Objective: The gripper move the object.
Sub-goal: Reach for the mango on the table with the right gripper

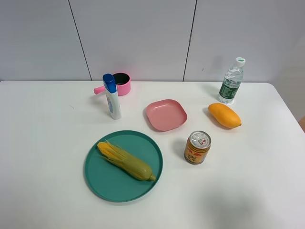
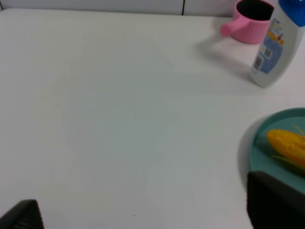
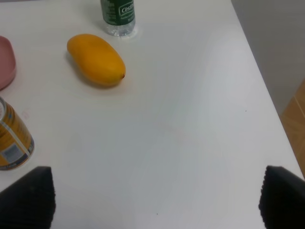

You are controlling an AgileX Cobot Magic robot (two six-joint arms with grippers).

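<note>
The right pincer (image 3: 155,200) hangs with its two tips spread wide and only bare counter (image 3: 190,143) between them. Ahead of it, well apart and off toward the side where the can (image 3: 12,138) stands, the mango (image 3: 96,59) lies flat on the counter near the water bottle (image 3: 118,16). Its long axis runs slantwise to the line between the tips, so I'd guess a wrist turn is needed before closing across its narrow width. The left pincer (image 2: 150,210), also spread, sits over by the corn (image 2: 286,143). The right arm is plainly nearer.
</note>
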